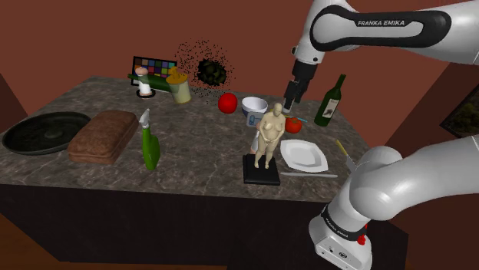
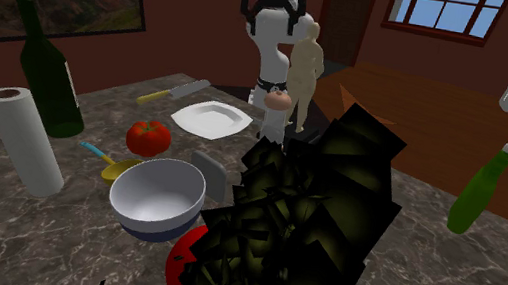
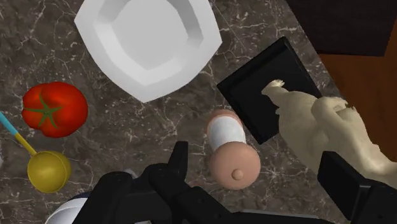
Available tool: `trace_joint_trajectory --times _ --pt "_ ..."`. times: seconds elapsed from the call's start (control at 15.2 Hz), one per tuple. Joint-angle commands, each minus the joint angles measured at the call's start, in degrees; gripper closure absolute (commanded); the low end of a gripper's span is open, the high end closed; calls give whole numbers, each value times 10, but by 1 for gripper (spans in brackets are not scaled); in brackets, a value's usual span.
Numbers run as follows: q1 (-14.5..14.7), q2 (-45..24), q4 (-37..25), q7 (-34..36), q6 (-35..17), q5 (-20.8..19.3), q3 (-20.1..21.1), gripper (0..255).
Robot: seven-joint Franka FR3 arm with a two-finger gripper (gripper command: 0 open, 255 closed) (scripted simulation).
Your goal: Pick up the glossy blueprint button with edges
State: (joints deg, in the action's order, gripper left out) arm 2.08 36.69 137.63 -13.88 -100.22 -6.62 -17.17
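A small grey flat piece with straight edges [image 2: 208, 173], which I take for the button, leans between the white bowl [image 2: 156, 196] and the black shard mass; in the shoulder view the button [image 1: 253, 119] is a pale patch under the bowl. My gripper [image 1: 289, 105] hangs open well above the table, over the white cylinder. In the wrist view my gripper [image 3: 261, 172] has its fingers apart. A white cylinder with a pink domed cap [image 3: 230, 149] lies below the gap, untouched, beside the statue's black base [image 3: 254, 95].
Close by are a white plate [image 3: 149, 44], a beige statue [image 1: 269, 134], a yellow spoon [image 3: 48, 168], a green wine bottle [image 1: 330, 100] and a paper roll [image 2: 26, 137]. A black shard mass [image 2: 300, 233] blocks much of the second exterior view. Bread [image 1: 104, 136] and a dark pan [image 1: 46, 132] lie far off.
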Motion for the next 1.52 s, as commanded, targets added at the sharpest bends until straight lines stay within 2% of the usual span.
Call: trace_joint_trajectory --times 0.0,0.33,0.66,1.06,1.25,1.45 --pt "3 -31 0 -44 -35 -13 -26 0" --pt "18 -118 -15 -145 -116 -23 -84 0" --pt "39 -225 -51 -255 -191 0 -137 0" --pt "51 -376 -123 -408 -261 83 -178 0" --pt "39 -455 -171 -486 -281 138 -176 0" --pt "14 -531 -227 -555 -293 186 -159 0"
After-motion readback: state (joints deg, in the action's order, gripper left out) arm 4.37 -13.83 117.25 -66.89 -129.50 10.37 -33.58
